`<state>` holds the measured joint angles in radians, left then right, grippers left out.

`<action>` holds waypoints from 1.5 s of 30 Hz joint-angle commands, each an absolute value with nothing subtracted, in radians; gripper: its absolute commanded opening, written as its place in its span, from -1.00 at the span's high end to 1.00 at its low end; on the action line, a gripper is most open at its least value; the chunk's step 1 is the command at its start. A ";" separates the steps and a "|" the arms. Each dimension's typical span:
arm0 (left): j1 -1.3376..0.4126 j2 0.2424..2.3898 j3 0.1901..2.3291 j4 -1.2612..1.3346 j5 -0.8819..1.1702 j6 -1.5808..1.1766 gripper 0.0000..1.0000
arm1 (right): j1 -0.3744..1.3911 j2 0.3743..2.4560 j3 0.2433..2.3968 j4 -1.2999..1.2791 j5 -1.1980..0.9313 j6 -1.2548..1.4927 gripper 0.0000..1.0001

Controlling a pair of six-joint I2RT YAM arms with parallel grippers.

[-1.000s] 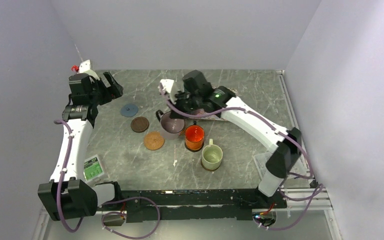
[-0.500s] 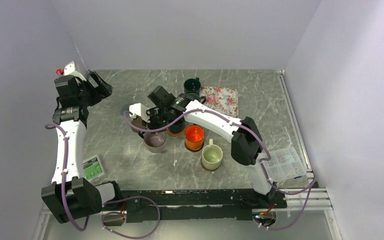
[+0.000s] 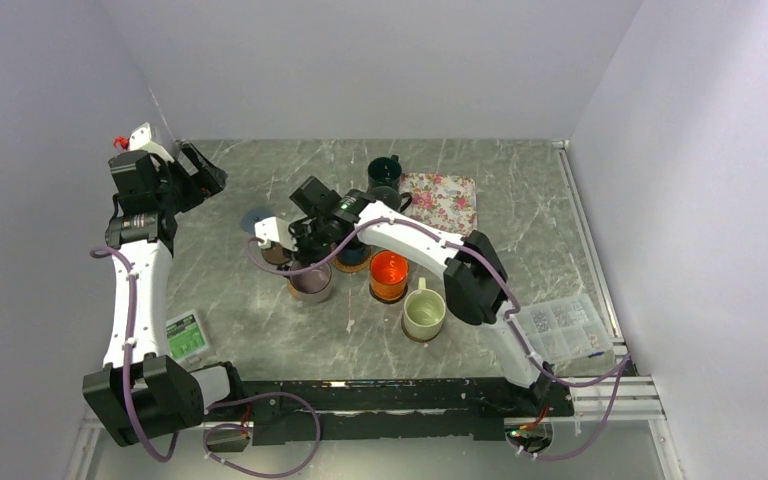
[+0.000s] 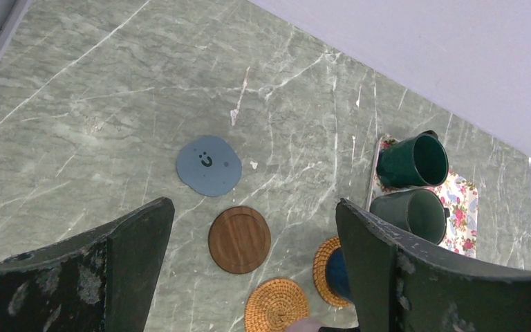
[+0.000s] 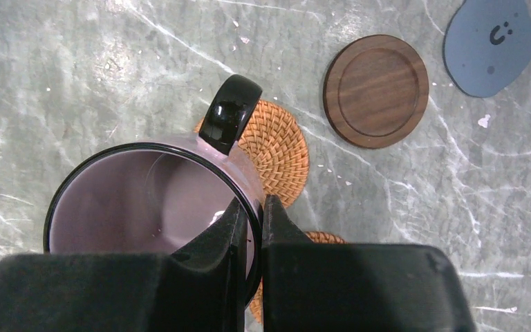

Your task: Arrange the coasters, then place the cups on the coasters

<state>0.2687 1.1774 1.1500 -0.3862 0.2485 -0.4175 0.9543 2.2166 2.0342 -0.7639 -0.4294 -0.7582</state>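
My right gripper point(image 5: 252, 207) is shut on the rim of the mauve cup point(image 5: 145, 200), one finger inside and one outside. The cup point(image 3: 310, 284) hangs over a tan woven coaster point(image 5: 276, 149), partly covering it; whether they touch I cannot tell. Beside it lie a dark brown coaster point(image 5: 376, 90) and a grey-blue coaster point(image 5: 489, 45). The navy cup point(image 3: 353, 258) stands on a second woven coaster point(image 4: 326, 266). The orange cup point(image 3: 389, 275) and cream cup point(image 3: 424, 313) each stand on a dark coaster. My left gripper point(image 3: 205, 172) is open, raised at the back left, holding nothing.
A dark green cup point(image 4: 413, 160) and a dark grey cup point(image 4: 409, 211) stand at the edge of the floral mat point(image 3: 450, 200) at the back. A clear plastic box point(image 3: 565, 325) lies at the near right, a green card point(image 3: 185, 335) at the near left.
My right arm has carried the mauve cup left and toward the near side, from the middle to over the tan woven coaster. The left arm drew back slightly to the left.
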 commanded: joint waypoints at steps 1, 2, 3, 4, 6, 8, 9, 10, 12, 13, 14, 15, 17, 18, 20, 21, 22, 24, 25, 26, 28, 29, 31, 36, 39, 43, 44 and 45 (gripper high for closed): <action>0.271 1.177 1.172 -0.369 0.273 -0.434 -0.87 | 0.949 2.227 2.115 -0.740 -0.477 -0.827 1.00; 0.271 1.179 1.172 -0.368 0.273 -0.434 -0.87 | 0.949 2.233 2.120 -0.738 -0.480 -0.833 1.00; 0.272 1.180 1.171 -0.368 0.273 -0.434 -0.87 | 0.948 2.239 2.125 -0.737 -0.484 -0.838 1.00; 0.272 1.180 1.171 -0.367 0.274 -0.434 -0.87 | 0.946 2.246 2.131 -0.736 -0.488 -0.844 1.00; 0.272 1.181 1.170 -0.366 0.277 -0.436 -0.87 | 0.945 2.255 2.134 -0.728 -0.494 -0.861 1.00; 0.272 1.182 1.170 -0.365 0.280 -0.437 -0.87 | 0.941 2.264 2.138 -0.719 -0.498 -0.869 1.00; 0.272 1.183 1.170 -0.365 0.281 -0.437 -0.87 | 0.938 2.267 2.139 -0.713 -0.498 -0.870 1.00; 0.272 1.183 1.170 -0.364 0.282 -0.437 -0.87 | 0.937 2.272 2.140 -0.707 -0.497 -0.873 1.00; 0.273 1.182 1.170 -0.364 0.284 -0.439 -0.87 | 0.932 2.282 2.141 -0.695 -0.493 -0.879 1.00; 0.274 1.183 1.169 -0.363 0.284 -0.439 -0.87 | 0.931 2.287 2.144 -0.691 -0.489 -0.883 1.00; 0.274 1.182 1.168 -0.362 0.286 -0.439 -0.87 | 0.929 2.291 2.148 -0.690 -0.486 -0.888 1.00; 0.273 1.184 1.168 -0.362 0.288 -0.440 -0.87 | 0.929 2.296 2.152 -0.690 -0.484 -0.891 1.00; 0.273 1.183 1.167 -0.359 0.291 -0.443 -0.87 | 0.927 2.303 2.160 -0.689 -0.483 -0.896 1.00; 0.273 1.185 1.167 -0.358 0.294 -0.442 -0.87 | 0.927 2.307 2.164 -0.689 -0.483 -0.899 1.00; 0.274 1.186 1.166 -0.356 0.296 -0.443 -0.87 | 0.926 2.313 2.166 -0.686 -0.480 -0.903 1.00; 0.276 1.184 1.165 -0.356 0.298 -0.443 -0.87 | 0.926 2.314 2.166 -0.681 -0.481 -0.902 1.00; 0.275 1.185 1.166 -0.356 0.298 -0.444 -0.87 | 0.926 2.315 2.165 -0.677 -0.479 -0.901 1.00; 0.275 1.186 1.164 -0.355 0.299 -0.445 -0.87 | 0.925 2.317 2.163 -0.665 -0.479 -0.898 1.00; 0.275 1.186 1.164 -0.354 0.300 -0.445 -0.87 | 0.926 2.320 2.163 -0.657 -0.475 -0.894 1.00; 0.275 1.186 1.164 -0.353 0.302 -0.446 -0.87 | 0.926 2.322 2.162 -0.650 -0.472 -0.891 1.00; 0.275 1.186 1.163 -0.352 0.304 -0.448 -0.87 | 0.925 2.324 2.160 -0.638 -0.465 -0.884 1.00; 0.275 1.186 1.162 -0.351 0.304 -0.448 -0.87 | 0.925 2.323 2.158 -0.632 -0.461 -0.881 1.00; 0.275 1.186 1.163 -0.351 0.305 -0.448 -0.87 | 0.926 2.320 2.153 -0.622 -0.452 -0.879 0.97; 0.275 1.187 1.162 -0.349 0.308 -0.448 -0.87 | 0.927 2.308 2.145 -0.609 -0.421 -0.874 0.50; 0.276 1.186 1.161 -0.350 0.311 -0.448 -0.87 | 0.928 2.293 2.143 -0.605 -0.411 -0.864 0.29; 0.275 1.187 1.161 -0.348 0.314 -0.451 -0.87 | 0.929 2.248 2.109 -0.559 -0.401 -0.830 0.11; 0.275 1.187 1.160 -0.347 0.315 -0.451 -0.87 | 0.930 2.223 2.087 -0.538 -0.400 -0.816 0.09; 0.276 1.185 1.160 -0.347 0.315 -0.451 -0.87 | 0.929 2.211 2.074 -0.512 -0.398 -0.798 0.09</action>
